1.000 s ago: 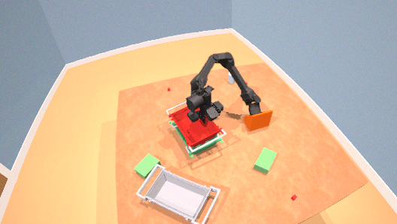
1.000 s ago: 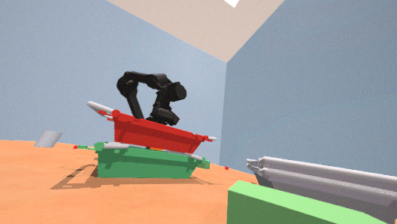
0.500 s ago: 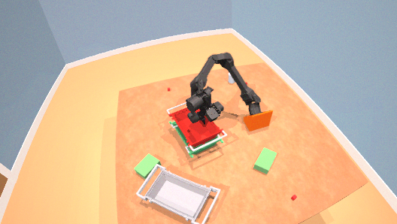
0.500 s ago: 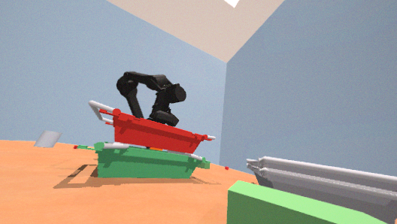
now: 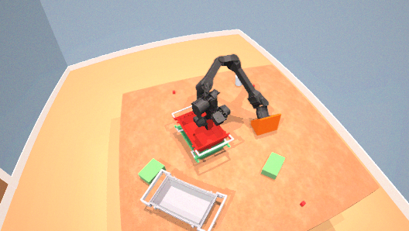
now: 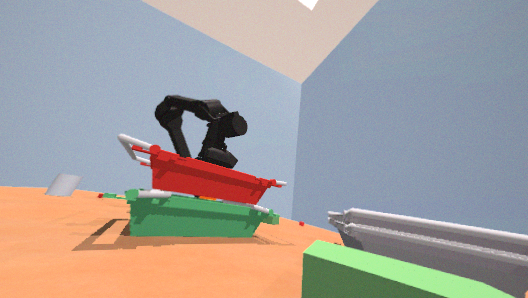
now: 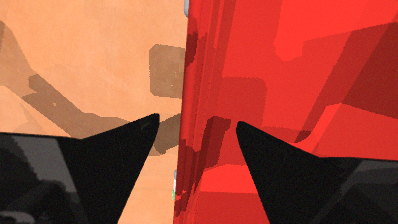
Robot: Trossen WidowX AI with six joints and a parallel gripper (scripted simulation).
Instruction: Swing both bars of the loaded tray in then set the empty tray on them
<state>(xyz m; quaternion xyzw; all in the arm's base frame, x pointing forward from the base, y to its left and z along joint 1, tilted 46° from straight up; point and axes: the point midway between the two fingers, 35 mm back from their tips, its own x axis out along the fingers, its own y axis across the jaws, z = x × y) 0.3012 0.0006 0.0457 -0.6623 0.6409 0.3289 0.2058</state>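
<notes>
The loaded green tray point(image 5: 212, 152) point(image 6: 195, 220) stands on the table. Its two white bars point(image 6: 155, 193) lie in over its ends at the top. The red tray point(image 5: 214, 141) point(image 6: 200, 175) point(image 7: 250, 100) sits on these bars above it, looking about level, with its own bars point(image 6: 127, 145) swung out. My gripper point(image 5: 212, 125) point(image 7: 199, 122) is open, with one fingertip on each side of the red tray's long rim and a gap to the rim on both sides. The red tray hides most of the load and, in the exterior view, the fingertips.
A grey tray point(image 5: 186, 199) point(image 6: 435, 250) with its bars out stands near the front. One green block point(image 5: 152, 170) is beside it, another green block point(image 5: 273, 165) lies to the right. An orange panel point(image 5: 266, 124) stands by the arm's base. Small red cubes point(image 5: 302, 203) lie about.
</notes>
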